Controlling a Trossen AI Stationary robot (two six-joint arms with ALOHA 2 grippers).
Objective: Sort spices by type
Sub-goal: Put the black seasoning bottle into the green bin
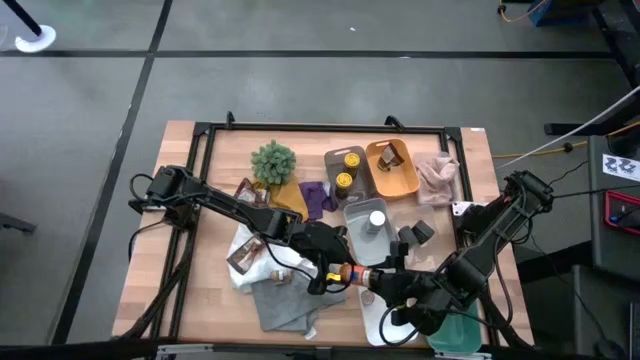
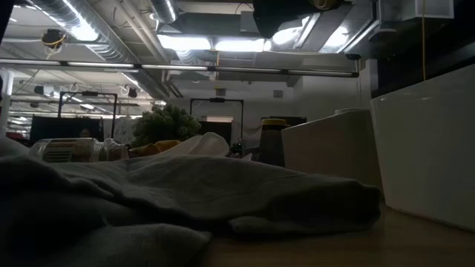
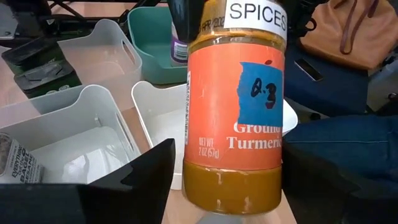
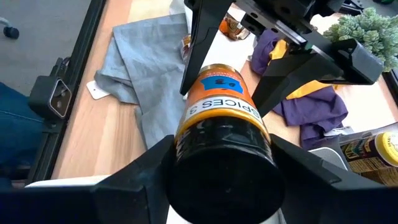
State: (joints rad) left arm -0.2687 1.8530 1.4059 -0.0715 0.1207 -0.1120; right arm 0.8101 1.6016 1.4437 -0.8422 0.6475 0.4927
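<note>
Right hand is gripping the black-capped end of the turmeric bottle; I am also seeing the left hand closing its fingers narrowly on the bottle's opposite end. The bottle is hanging above the tabletop's front part, beside the grey cloth.

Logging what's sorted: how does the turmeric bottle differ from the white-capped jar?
The turmeric bottle lies sideways in the air, gripped between the left end effector and right end effector; the white-capped jar stands upright in a pale tray. The bottle has an orange label and dark cap; the jar's cap is white. Both are small spice containers.
</note>
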